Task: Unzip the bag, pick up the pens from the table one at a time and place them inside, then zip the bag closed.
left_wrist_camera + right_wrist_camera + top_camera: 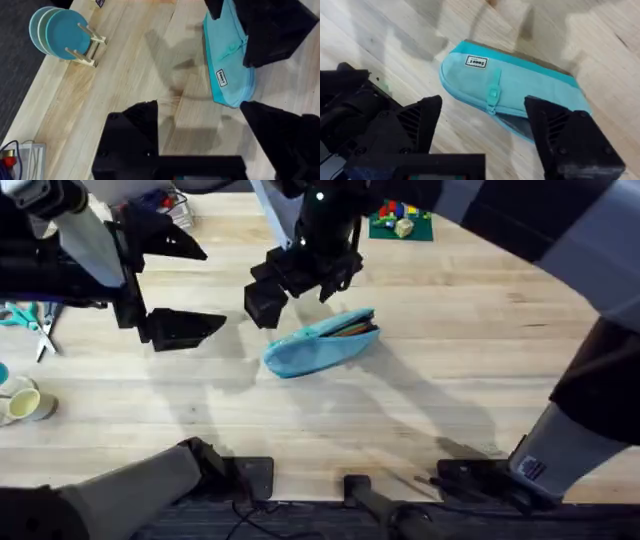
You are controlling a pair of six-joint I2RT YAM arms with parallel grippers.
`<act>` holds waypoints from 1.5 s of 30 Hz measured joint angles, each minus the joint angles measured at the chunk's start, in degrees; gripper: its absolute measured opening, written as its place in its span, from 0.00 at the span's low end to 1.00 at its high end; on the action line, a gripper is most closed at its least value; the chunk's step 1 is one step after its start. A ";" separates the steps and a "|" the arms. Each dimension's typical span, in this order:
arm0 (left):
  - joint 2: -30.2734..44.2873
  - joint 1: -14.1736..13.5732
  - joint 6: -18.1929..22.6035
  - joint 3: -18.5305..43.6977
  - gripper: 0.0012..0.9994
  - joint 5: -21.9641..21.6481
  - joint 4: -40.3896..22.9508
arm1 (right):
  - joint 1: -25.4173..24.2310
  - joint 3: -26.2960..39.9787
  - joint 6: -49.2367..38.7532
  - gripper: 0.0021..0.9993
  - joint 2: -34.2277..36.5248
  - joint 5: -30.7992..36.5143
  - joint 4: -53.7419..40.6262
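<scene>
Pale table (pixel 450 380) holds the bag (pixel 322 343) at centre, partly unzipped. Both grippers, left (pixel 165 285) and right (pixel 290 285), hover spread, empty. Zipping one-handed could drag the bag.

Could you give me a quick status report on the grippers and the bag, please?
Both grippers open, empty: left gripper, right gripper over the bag. Bag partly unzipped on the table. Nothing blocking.

Your right gripper (pixel 290 285) hangs just above the bag (pixel 322 343). Toward the table's (pixel 400 410) near edge, bare wood gives you room.
</scene>
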 joint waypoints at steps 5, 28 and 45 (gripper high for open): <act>0.00 0.00 0.00 0.00 1.00 0.00 0.02 | 0.00 0.00 0.17 1.00 0.00 0.00 0.19; 0.00 0.00 0.00 0.00 0.99 0.00 0.00 | 0.00 -4.68 7.82 1.00 0.00 4.81 3.21; 0.01 0.00 0.00 0.00 0.99 0.00 0.02 | 0.00 -13.70 10.74 0.96 0.00 4.94 7.13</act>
